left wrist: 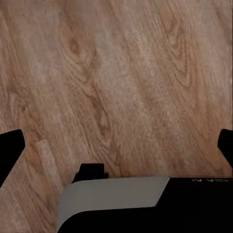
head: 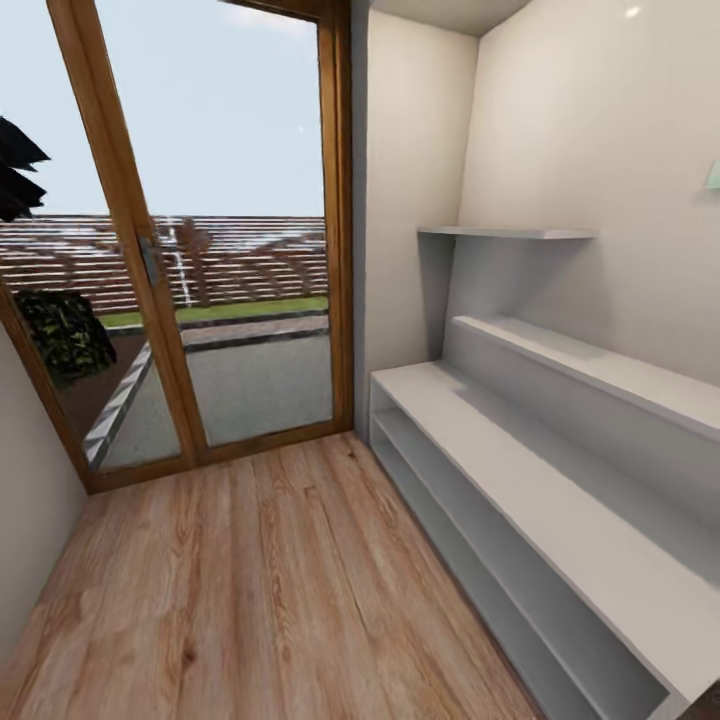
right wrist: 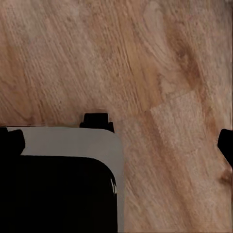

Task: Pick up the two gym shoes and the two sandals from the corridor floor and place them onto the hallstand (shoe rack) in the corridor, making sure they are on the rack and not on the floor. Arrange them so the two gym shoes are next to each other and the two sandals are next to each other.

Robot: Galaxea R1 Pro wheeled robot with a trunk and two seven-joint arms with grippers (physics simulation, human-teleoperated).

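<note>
The hallstand (head: pixel 500 452) is a low white-grey unit along the right wall, its flat top and two open shelf levels bare. The corridor floor (head: pixel 260 600) of light brown wood planks stretches in front of it. The gym shoes and the sandals are out of view. My left gripper (left wrist: pixel 116 150) hangs open over bare planks (left wrist: pixel 121 73), its black fingertips (left wrist: pixel 9 150) at the picture's two sides. Above the planks (right wrist: pixel 160 63), my right gripper (right wrist: pixel 116 145) is open too, with nothing between its fingertips (right wrist: pixel 226 145).
A wood-framed glass door (head: pixel 200 250) closes the corridor's far end. Higher white ledges (head: pixel 600 365) run above the hallstand on the right wall, and a plain wall (head: pixel 30 500) bounds the left. A grey and black part of my own body (left wrist: pixel 116 199) (right wrist: pixel 63 170) lies under each wrist.
</note>
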